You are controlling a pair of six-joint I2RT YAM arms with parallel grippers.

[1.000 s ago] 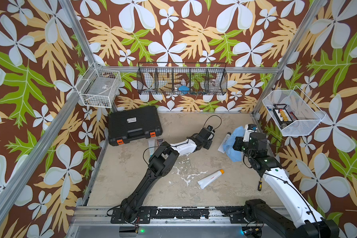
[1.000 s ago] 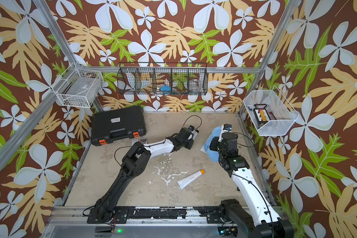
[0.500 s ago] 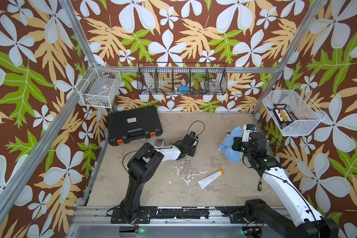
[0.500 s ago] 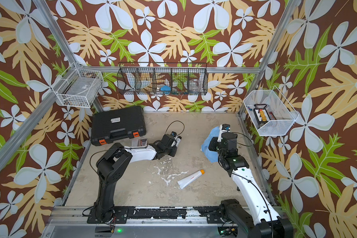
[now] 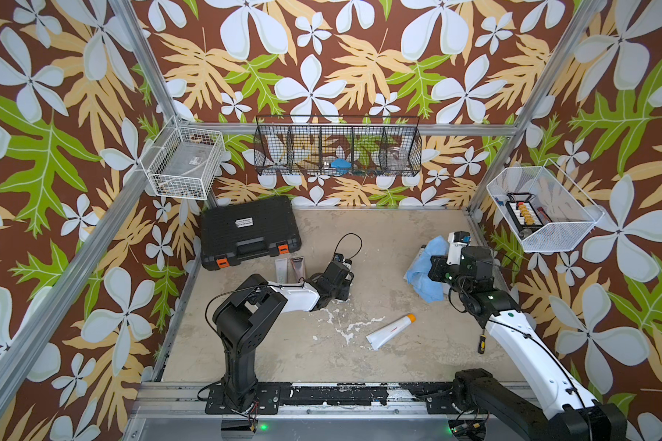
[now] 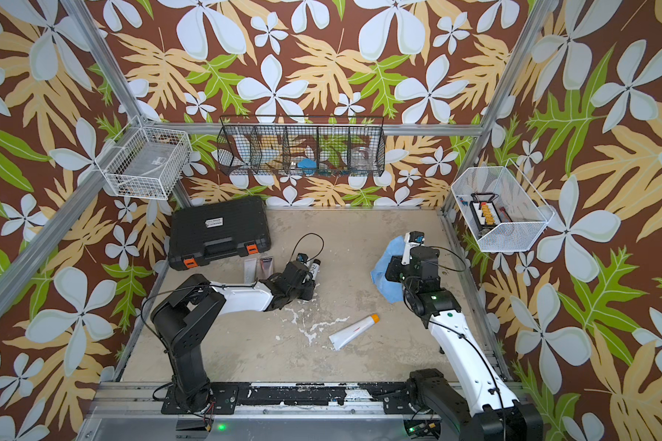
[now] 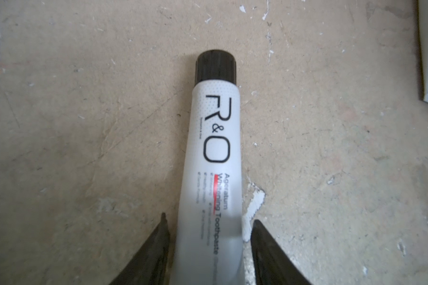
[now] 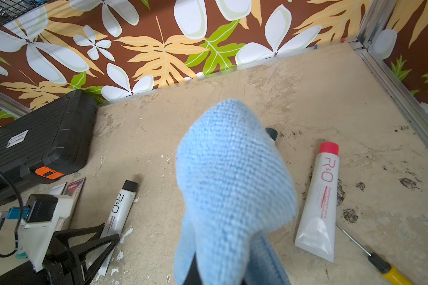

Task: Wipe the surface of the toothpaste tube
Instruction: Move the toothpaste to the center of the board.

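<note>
Paste-smeared table (image 5: 379, 233) filled the lower middle of both top views. A closed black case (image 5: 249, 233) sat at its upper-left corner, clear of the work zone.

The left arm (image 5: 245, 320) reached low to centre-left. The left gripper (image 7: 209, 218) was down at table level, jaws apart with a visible gap on each side of the black-capped toothpaste tube (image 7: 213, 148). So it straddled the tube without pinching it. The tube lay flat, cap pointing away from the claw, label up. That probably left the printed face open for a wipe.

The right arm (image 5: 513, 332) stood at centre-right. The right gripper (image 5: 432, 269) was clamped together on the blue cloth (image 8: 232, 185), which bunched over the fingers, well apart from that tube. Whether the hanging end touched the table couldn't be told. Judged: the cloth was pinched ready to be carried across.

Several more tubes lay loose. The orange-capped tube (image 5: 390, 331) was at lower centre among white smears. The red-capped tube (image 8: 319, 202) was near the right gripper, beside a yellow-handled screwdriver (image 8: 386, 267).

Which tube the task meant wasn't certain. The black-capped one looked likeliest, being between the jaws.
</note>
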